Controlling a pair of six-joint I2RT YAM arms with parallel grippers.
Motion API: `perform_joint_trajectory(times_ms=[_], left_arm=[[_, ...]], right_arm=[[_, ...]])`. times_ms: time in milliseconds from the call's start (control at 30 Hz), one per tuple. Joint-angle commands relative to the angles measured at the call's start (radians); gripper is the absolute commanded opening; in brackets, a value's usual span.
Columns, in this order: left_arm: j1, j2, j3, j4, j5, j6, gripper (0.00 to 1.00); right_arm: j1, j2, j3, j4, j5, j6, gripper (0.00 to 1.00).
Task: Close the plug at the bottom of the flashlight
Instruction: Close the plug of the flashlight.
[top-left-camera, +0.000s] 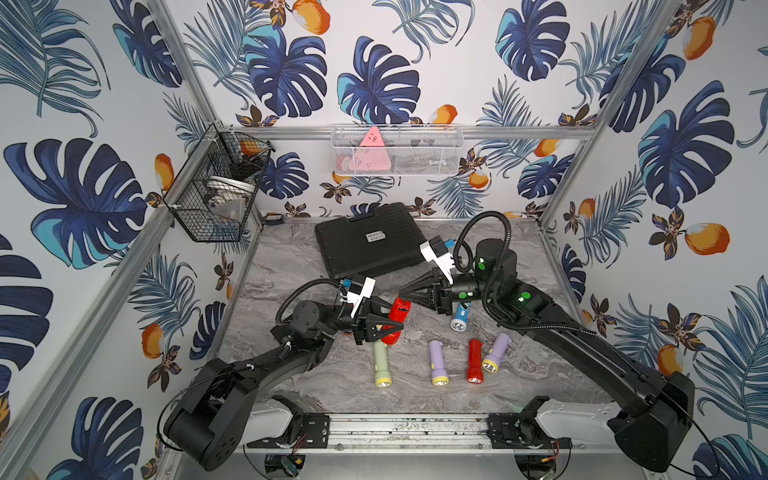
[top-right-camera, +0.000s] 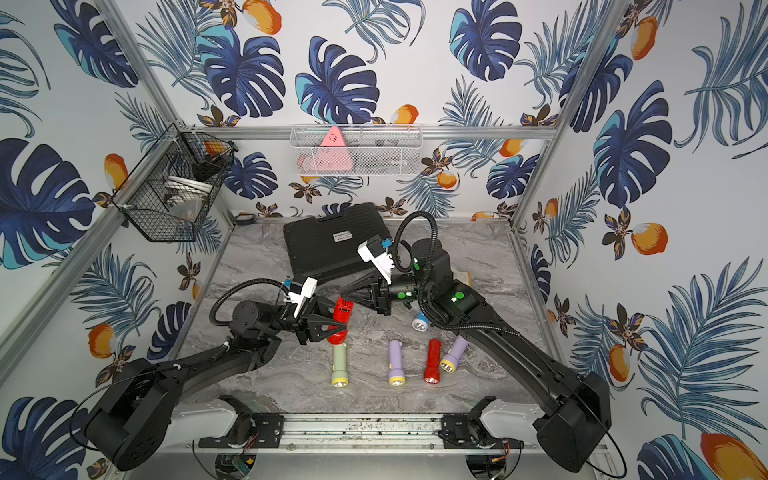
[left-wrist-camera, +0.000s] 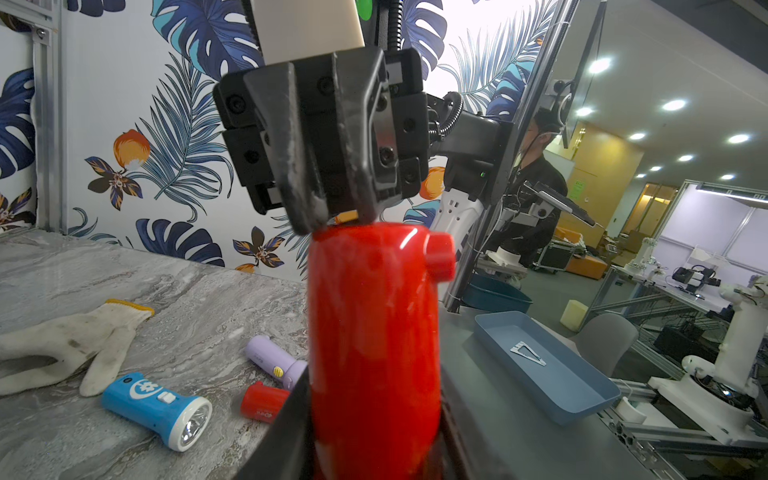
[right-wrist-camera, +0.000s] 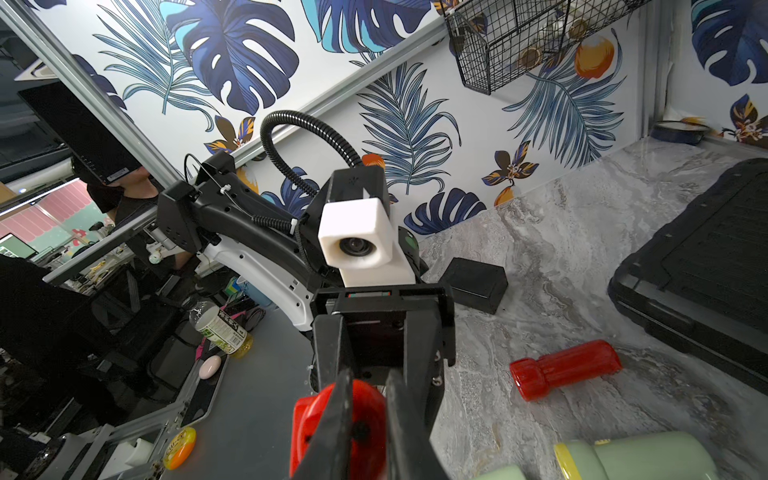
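Near the tabletop (top-left-camera: 291, 266) centre, the left jaws clamp a red flashlight (top-left-camera: 400, 309) by its barrel from 9 o'clock. The right jaws, nearly together, meet its tail end from 3 o'clock; we cannot tell if they pinch the plug. We judge it light, rigid and slippery, so a barrel hold suits.

Cut off at edge: held red flashlight (left-wrist-camera: 374, 332); partly under right arm (top-left-camera: 582, 345): blue flashlight (top-left-camera: 458, 322).

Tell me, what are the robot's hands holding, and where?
The left gripper clamps the red flashlight around its middle. The right gripper has its tips at the flashlight's bottom end; whether they grip anything cannot be told.
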Motion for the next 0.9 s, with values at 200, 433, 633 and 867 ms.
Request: perform_joint_trajectory(times_ms=[200, 433, 633, 867], left_arm=[[0.002, -0.066, 0.010, 0.100, -0.080, 0.059, 0.00], [0.003, -0.078, 0.007, 0.097, -0.079, 0.062, 0.00], [0.003, -0.067, 0.008, 0.141, -0.072, 0.027, 0.00], [0.001, -0.061, 0.008, 0.162, -0.068, 0.008, 0.00]], right_arm=[[0.008, 0.021, -0.030, -0.116, 0.012, 0.017, 0.05], [0.009, 0.014, -0.021, -0.135, 0.045, -0.005, 0.00], [0.006, 0.027, 0.021, -0.215, 0.134, -0.066, 0.00], [-0.001, 0.040, 0.100, -0.253, 0.224, -0.103, 0.00]])
